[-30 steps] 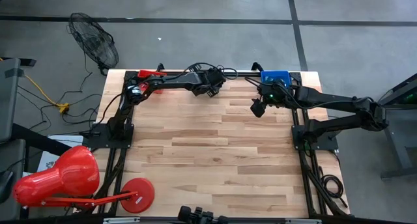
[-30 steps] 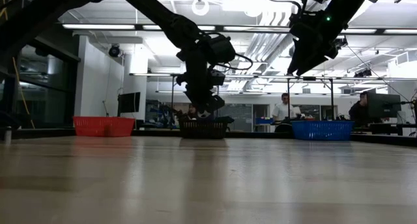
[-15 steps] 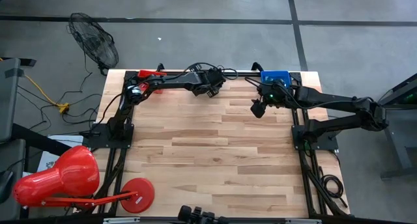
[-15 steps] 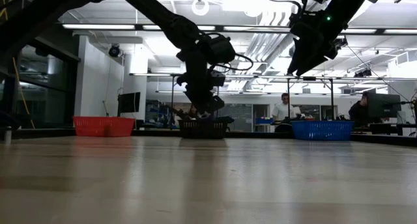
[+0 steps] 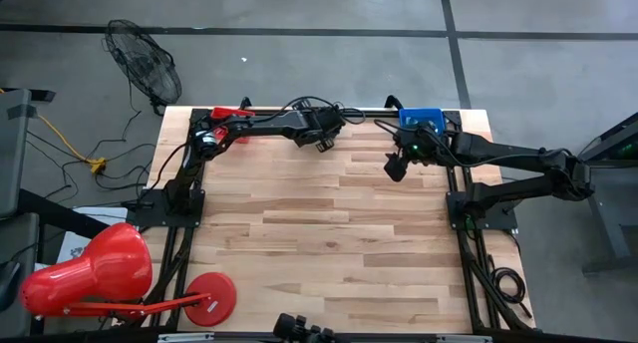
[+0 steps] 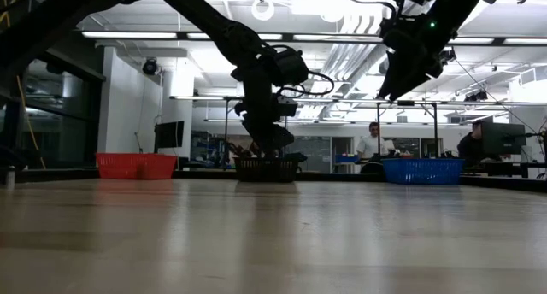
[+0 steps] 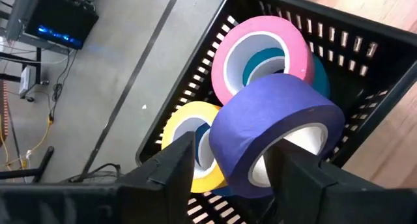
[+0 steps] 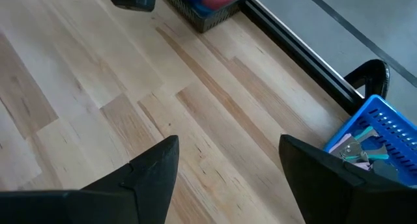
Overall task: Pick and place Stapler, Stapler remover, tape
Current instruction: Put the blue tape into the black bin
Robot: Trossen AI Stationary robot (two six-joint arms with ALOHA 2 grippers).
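My left gripper (image 7: pixel 231 155) hangs over the black basket (image 7: pixel 365 48) at the middle of the table's far edge and is opening around a purple-blue tape roll (image 7: pixel 280 120). Pink (image 7: pixel 260 38) and yellow (image 7: pixel 179 129) tape rolls lie in that basket, with a teal one under them. In the low view this gripper (image 6: pixel 269 140) dips to the basket's rim (image 6: pixel 267 166). My right gripper (image 8: pixel 228 146) is open and holds nothing. It hovers above bare wood (image 5: pixel 395 167) near the blue bin (image 5: pixel 421 117), which holds staple removers (image 8: pixel 357 151). My left gripper straddles the purple-blue roll's wall (image 7: pixel 238 165). One finger (image 7: pixel 287 165) stands in the roll's open centre and the other (image 7: pixel 182 159) against its outer side. The fingers come from above. The roll sits tilted in the basket's mouth, over the other rolls.
A red bin (image 5: pixel 231 114) stands at the far left corner, also seen in the low view (image 6: pixel 137 166). A red lamp (image 5: pixel 85 273) with a flat red disc base (image 5: pixel 209 298) sits at the near left. People sit in the room beyond the far edge.
My left gripper has stayed over the black basket and partly opened. My right gripper has kept still.
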